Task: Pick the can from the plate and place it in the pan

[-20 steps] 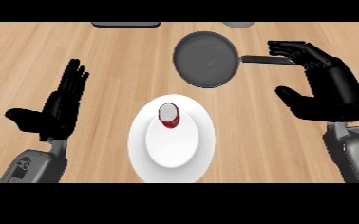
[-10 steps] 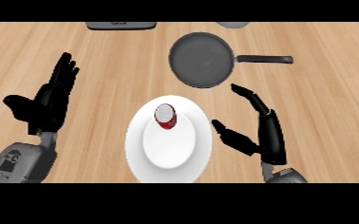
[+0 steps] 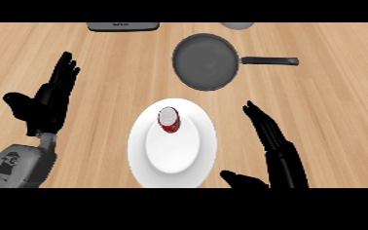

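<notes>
One can [image 3: 170, 120] upright on plate [image 3: 144, 161], right hand [image 3: 277, 148] palm cut off below

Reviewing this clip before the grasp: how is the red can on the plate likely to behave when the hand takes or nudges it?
The can stands upright, narrow for its height, so a sideways nudge may tip it. If tipped, its round body would probably roll on the smooth white plate. It looks rigid, so the open right hand can likely close around it without crushing.

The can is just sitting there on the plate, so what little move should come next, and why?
Probably the right robot hand should slide left toward the can. It is open beside the plate, apart from the can, which stands upright on it, and the pan holds nothing.
</notes>
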`<state>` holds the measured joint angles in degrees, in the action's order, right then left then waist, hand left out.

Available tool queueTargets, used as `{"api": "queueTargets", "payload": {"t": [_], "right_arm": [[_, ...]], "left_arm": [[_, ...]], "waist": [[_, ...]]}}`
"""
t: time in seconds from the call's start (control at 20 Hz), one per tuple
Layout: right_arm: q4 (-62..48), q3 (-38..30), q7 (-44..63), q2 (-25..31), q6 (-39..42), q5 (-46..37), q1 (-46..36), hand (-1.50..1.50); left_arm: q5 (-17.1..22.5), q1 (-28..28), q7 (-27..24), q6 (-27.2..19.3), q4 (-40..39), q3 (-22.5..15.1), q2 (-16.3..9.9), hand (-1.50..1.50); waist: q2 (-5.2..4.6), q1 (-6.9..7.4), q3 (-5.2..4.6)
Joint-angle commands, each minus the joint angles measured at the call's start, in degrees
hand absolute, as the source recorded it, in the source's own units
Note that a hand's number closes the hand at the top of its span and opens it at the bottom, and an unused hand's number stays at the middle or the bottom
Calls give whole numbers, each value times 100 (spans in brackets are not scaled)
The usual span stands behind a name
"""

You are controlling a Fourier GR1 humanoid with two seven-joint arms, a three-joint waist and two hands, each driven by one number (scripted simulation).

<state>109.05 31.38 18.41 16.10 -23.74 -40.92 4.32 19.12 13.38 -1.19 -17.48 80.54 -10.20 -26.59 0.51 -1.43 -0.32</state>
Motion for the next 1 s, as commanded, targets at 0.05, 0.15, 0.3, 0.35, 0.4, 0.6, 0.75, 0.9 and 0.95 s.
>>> {"api": "queueTargets", "payload": {"t": [0.05, 0.15, 0.3, 0.35, 0.4, 0.6, 0.75, 0.9, 0.95], "right_arm": [[1189, 90, 2129, 155, 1624, -644, -463, -150], [1523, 164, 2908, -125, 2216, -851, -944, -150], [1600, 304, 3728, -492, 3114, -1154, -1932, -150], [1167, 295, 3894, -811, 3243, -1238, -2417, -150], [894, 89, 3979, -1085, 3363, -1130, -2885, -150], [46, -97, 4279, -1578, 3510, -776, -3807, -150], [-153, 238, 4109, -1594, 3036, -370, -3567, -150], [-698, 401, 3876, -1602, 2540, -136, -3751, -150], [-113, 369, 4024, -1603, 2956, -142, -3654, -150]], "left_arm": [[-76, 12, 141, -43, 173, -99, 76, 0], [-180, -6, 141, -138, 208, -114, 133, 0], [-14, 246, 197, 226, -23, 59, 15, 0], [-113, 281, 180, 147, -63, -22, 134, 0], [-204, 61, 213, -1, 215, -106, 198, 0], [-375, 240, 313, -101, 75, -98, 422, 0], [-212, 429, 500, 199, 56, 271, 192, 0], [-525, 252, 338, 79, 108, 37, 494, 0], [-406, 378, -75, 444, -550, 404, 434, 0]], "waist": [[-7, 105, -1], [-21, 144, 11], [-41, 159, 12], [-52, 191, 15], [-48, 246, 20], [-59, 209, 26], [-57, 186, 30], [-58, 186, 31], [-55, 139, 29]]}}
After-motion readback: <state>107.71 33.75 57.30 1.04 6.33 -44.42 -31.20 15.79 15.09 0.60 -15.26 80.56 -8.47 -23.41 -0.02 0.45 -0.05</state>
